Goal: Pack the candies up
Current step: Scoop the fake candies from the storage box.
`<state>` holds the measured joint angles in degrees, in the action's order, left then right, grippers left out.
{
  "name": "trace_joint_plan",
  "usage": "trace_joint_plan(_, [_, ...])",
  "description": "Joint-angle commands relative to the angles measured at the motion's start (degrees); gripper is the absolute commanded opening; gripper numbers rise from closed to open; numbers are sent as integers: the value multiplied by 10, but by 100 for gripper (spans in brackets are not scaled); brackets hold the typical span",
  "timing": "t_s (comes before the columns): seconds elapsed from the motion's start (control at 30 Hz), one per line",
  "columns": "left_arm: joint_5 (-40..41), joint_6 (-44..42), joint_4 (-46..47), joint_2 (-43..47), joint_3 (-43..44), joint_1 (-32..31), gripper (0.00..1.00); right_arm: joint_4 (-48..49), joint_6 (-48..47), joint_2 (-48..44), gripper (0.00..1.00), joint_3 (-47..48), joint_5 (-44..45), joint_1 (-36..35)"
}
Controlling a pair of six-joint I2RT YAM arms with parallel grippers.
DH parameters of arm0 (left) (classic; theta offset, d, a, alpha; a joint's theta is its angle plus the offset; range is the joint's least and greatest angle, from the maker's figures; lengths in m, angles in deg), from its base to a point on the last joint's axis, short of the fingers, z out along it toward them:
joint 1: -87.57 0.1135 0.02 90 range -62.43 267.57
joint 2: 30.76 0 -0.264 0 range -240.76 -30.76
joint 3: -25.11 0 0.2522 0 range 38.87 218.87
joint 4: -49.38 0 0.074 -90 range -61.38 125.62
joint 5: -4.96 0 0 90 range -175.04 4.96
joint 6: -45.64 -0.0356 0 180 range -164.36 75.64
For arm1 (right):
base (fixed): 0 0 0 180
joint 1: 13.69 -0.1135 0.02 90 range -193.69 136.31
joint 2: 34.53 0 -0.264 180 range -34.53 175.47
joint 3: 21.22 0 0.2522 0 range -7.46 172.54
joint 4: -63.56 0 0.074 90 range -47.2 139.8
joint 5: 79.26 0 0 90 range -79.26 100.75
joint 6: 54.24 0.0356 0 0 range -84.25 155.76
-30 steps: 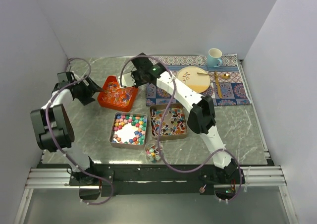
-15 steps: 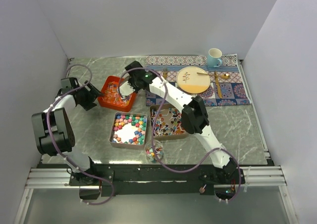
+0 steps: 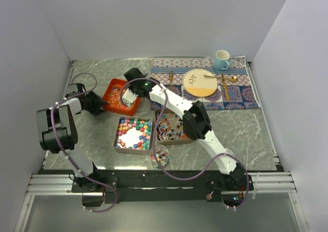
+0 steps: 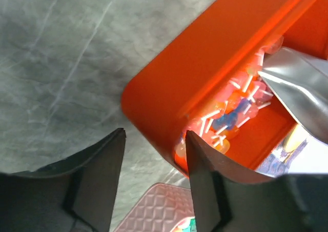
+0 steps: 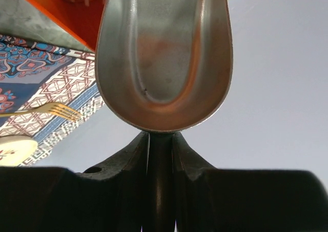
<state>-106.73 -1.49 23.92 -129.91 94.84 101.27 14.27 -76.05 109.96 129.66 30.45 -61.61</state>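
**Both arms meet at the orange square plastic tray of candies.**

From above, round lollipops lie in the tray on the grey marbled tabletop. Chunky coloured candies fill a square metal tin nearer the bases. The left wrist view shows the left jaws apart, astride the tray's corner wall. Candies sit just inside it, beside a shiny metal scoop. The right wrist view shows the right jaws clamped on the scoop's handle, with the tray's orange wall beyond its bowl.

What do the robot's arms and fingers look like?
The left arm and right arm have white links joined by chunky black joint housings, each trailed by a looping lilac cable. The fingers are matte black and tapered.
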Motion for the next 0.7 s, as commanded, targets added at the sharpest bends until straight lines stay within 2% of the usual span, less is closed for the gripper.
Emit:
trace_joint_plan(0.0, [-11, 19, 2, -31, 27, -2, 52, -22, -25, 7, 0, 33, -31, -8])
trace_joint_plan(0.17, [-31, 21, 13, -36, 26, -2, 44, -66, -2, 5, 0, 47, -115, -12])
trace_joint_plan(0.27, [-41, 17, 22, -34, 18, -2, 39, -74, 19, 9, 0, 52, -130, -17])
trace_joint_plan(0.37, [-50, 16, 30, -30, 8, -2, 29, -79, 28, 12, 0, 44, -140, -18])
trace_joint_plan(0.4, [-52, 16, 30, -27, 7, -2, 23, -83, 29, 13, 0, 43, -143, -20])
trace_joint_plan(0.67, [-65, 45, 47, -9, -13, -2, 21, -165, 30, 12, 0, 39, -170, -23])
